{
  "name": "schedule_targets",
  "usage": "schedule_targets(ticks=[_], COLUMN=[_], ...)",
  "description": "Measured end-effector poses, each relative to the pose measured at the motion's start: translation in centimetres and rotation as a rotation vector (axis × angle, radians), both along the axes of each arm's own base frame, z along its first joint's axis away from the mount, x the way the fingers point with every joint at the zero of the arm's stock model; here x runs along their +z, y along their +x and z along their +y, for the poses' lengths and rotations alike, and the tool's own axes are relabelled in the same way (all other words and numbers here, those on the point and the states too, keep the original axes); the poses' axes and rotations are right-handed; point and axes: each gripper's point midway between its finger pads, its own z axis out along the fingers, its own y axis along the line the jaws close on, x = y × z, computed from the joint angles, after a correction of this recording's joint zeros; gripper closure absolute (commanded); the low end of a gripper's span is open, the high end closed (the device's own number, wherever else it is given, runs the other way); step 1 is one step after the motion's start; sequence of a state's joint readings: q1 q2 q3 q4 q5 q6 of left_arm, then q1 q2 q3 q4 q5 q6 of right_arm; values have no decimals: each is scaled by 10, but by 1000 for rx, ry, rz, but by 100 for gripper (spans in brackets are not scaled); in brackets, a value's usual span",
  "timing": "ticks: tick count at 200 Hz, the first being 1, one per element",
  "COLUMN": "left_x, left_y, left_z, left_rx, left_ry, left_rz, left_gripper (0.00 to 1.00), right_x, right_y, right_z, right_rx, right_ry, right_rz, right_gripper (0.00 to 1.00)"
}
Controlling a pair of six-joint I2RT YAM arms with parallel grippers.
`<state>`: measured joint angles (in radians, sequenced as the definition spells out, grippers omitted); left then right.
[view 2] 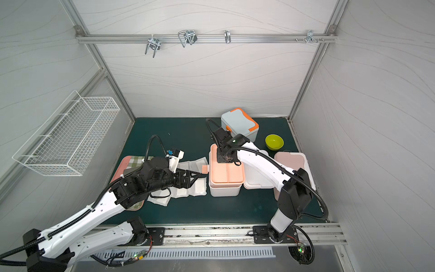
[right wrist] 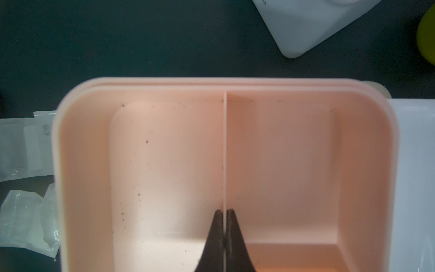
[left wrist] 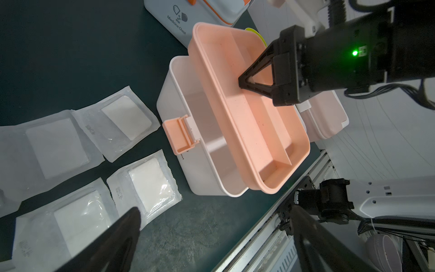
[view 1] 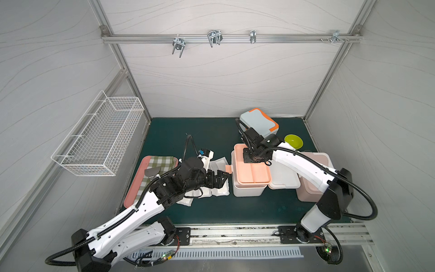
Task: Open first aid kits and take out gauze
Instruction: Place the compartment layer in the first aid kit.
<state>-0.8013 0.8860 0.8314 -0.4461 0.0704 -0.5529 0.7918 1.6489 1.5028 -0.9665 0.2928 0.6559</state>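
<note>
With the white kit as dial centre and six o'clock toward the arm bases, the gauze [left wrist: 56, 146] lies on the dark green mat [view 1: 188, 131] at nine o'clock. It is flat square white pads sealed in clear, crinkly pouches with papery borders. Four show plainly in the left wrist view and more are cut off at its edge. In both top views the left arm covers most of them, so they cannot be counted. The left gripper [view 1: 223, 180] hangs above them, its black fingers spread wide with nothing between.

The white kit [view 1: 247, 192] is a smooth, rounded plastic box standing open. Its peach clasp [left wrist: 180, 134] juts toward the gauze and its lid [view 1: 284, 182] is laid over at three o'clock. Much of its interior is hidden by the peach insert tray [left wrist: 235, 77], shallow and two-compartment, sitting askew over the rim. The right gripper [right wrist: 225, 212] is pinched tight on the tray's thin divider [right wrist: 225, 141]. Dark specks dot the tray floor.

At three to four o'clock the dusty pink kit [view 1: 308, 192] is largely behind the right arm, and I cannot tell whether its lid is shut. At two o'clock sits a glossy lime bowl [view 1: 294, 140]. At twelve stands the pale blue kit [view 1: 257, 121], orange-trimmed, lid down.
</note>
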Motion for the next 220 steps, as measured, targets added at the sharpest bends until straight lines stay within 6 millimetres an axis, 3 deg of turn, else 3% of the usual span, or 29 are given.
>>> schedule_targets(ticks=[44, 150, 178, 205, 220], left_x=[-5, -5, -5, -5, -8], left_y=[0, -1, -1, -1, 0], left_z=[2, 2, 2, 2, 1], left_rx=[5, 6, 7, 7, 8], left_ry=[10, 8, 8, 8, 14], left_rz=[6, 3, 4, 7, 13], left_gripper=[1, 1, 1, 1, 1], right_x=[-21, -43, -46, -44, -35], right_y=[4, -1, -2, -6, -9], right_z=[6, 17, 17, 13, 9], right_rx=[-6, 5, 2, 10, 11], right_ry=[-44, -75, -73, -73, -55], right_rz=[51, 90, 94, 95, 81], right_gripper=[100, 100, 55, 31, 25])
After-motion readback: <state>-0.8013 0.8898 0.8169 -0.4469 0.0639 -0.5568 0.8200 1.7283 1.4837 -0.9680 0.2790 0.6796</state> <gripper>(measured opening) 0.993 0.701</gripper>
